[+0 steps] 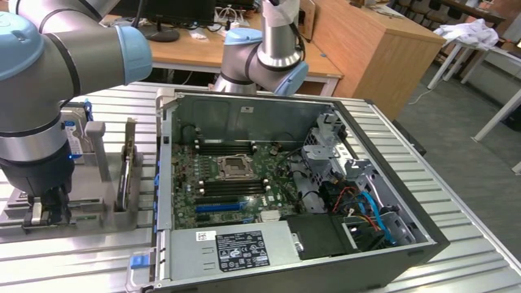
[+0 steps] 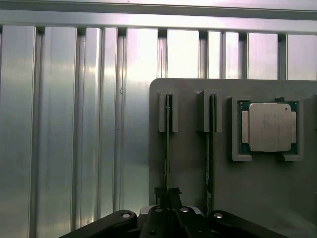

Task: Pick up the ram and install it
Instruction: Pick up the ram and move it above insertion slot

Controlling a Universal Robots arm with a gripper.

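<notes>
The pincer [image 2: 167,193] was clamped on the near end of the ram [image 2: 167,153], which stood on edge in the grey holder's [image 2: 190,163] outermost slot, its long axis running straight away from the pincer along that holder.

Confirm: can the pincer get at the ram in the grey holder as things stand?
Probably yes. The pincer is down on the ram, which stands on edge in its holder slot, and it looks closed on it. The neighbouring stick stands apart; nothing lies in between.
</notes>
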